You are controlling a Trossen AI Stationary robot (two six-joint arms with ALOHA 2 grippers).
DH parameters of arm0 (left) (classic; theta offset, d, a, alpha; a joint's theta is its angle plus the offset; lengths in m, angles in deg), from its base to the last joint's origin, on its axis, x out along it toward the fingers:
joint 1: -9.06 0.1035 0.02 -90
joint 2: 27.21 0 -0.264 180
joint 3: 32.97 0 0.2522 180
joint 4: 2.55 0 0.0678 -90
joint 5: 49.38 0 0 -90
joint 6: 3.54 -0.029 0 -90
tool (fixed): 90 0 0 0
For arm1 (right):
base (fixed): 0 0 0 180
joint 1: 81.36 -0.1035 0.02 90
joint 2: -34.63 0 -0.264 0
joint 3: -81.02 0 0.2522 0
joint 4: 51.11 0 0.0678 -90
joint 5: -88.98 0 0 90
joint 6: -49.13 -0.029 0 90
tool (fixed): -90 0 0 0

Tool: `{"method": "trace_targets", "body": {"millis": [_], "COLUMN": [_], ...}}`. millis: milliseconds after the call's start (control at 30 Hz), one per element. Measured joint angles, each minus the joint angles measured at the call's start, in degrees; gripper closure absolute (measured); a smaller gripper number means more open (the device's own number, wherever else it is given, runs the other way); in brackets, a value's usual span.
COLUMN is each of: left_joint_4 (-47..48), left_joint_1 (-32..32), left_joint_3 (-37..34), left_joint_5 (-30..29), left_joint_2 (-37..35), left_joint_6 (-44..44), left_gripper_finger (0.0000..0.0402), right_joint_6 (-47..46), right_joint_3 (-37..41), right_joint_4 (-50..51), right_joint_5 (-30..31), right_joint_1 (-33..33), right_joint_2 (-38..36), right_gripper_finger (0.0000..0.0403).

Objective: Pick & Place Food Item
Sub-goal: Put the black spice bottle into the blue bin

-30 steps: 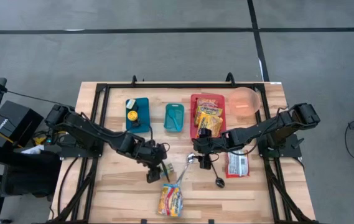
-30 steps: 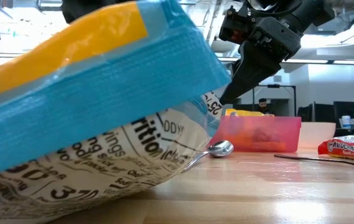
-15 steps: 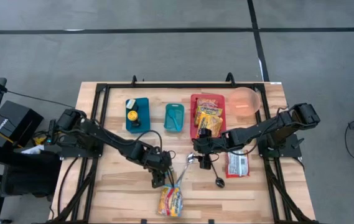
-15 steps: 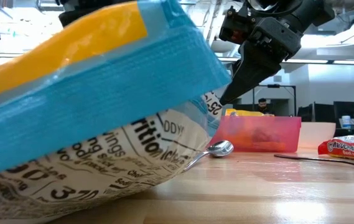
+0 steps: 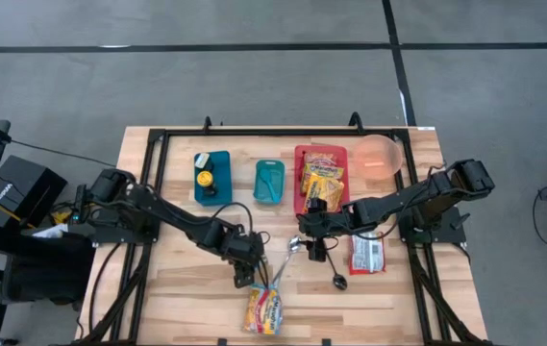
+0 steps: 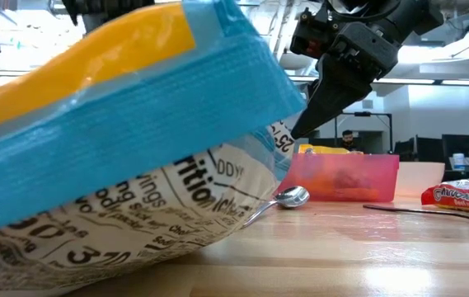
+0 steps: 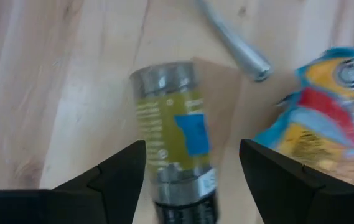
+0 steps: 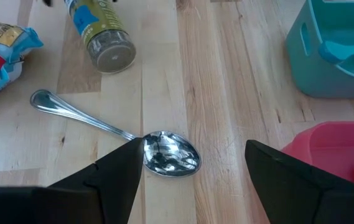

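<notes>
Both fingers of the left tool (image 7: 192, 174) now straddle the jar (image 7: 173, 134).

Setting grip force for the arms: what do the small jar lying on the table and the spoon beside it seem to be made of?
The small jar looks like clear glass or hard plastic: greyish contents show through past a yellow-green label, and its cap is black. The spoon looks like polished steel, its bowl mirroring light.

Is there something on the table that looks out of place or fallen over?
Yes. A small glass jar with a yellow-green label lies on its side on the wooden table, between the open fingers of the left gripper, near a silver spoon.
</notes>
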Motion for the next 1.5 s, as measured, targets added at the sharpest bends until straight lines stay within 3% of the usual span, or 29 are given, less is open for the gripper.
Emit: {"method": "trace_targets", "body": {"millis": [233, 500, 1033, 1333, 1500], "left_joint_4": [-2.56, -1.10, -0.98, -1.15, -2.05], "left_joint_1": [0.42, 0.81, 0.63, 0.66, 0.68], "left_joint_3": [0.00, 0.11, 0.04, -0.02, -0.02], "left_joint_5": [3.59, 3.11, 1.93, 1.39, 1.28], "left_joint_2": [4.25, 7.96, 7.87, 7.87, 7.88], "left_joint_6": [1.63, 2.63, -2.75, -3.34, -3.41], "left_gripper_finger": [0.0147, 0.0147, 0.0148, 0.0209, 0.0201], "right_joint_6": [0.00, -0.39, -0.41, -0.44, -0.44], "right_joint_3": [0.00, 0.00, 0.00, 0.00, 0.00], "right_joint_4": [0.01, 0.02, 0.00, 0.00, 0.00], "right_joint_5": [0.00, 0.00, 0.00, 0.00, 0.00], "right_joint_1": [0.01, 0.01, 0.00, 0.00, 0.00], "right_joint_2": [0.00, 0.00, 0.00, 0.00, 0.00], "right_gripper_finger": [0.0127, 0.0127, 0.0127, 0.0127, 0.0127]}}
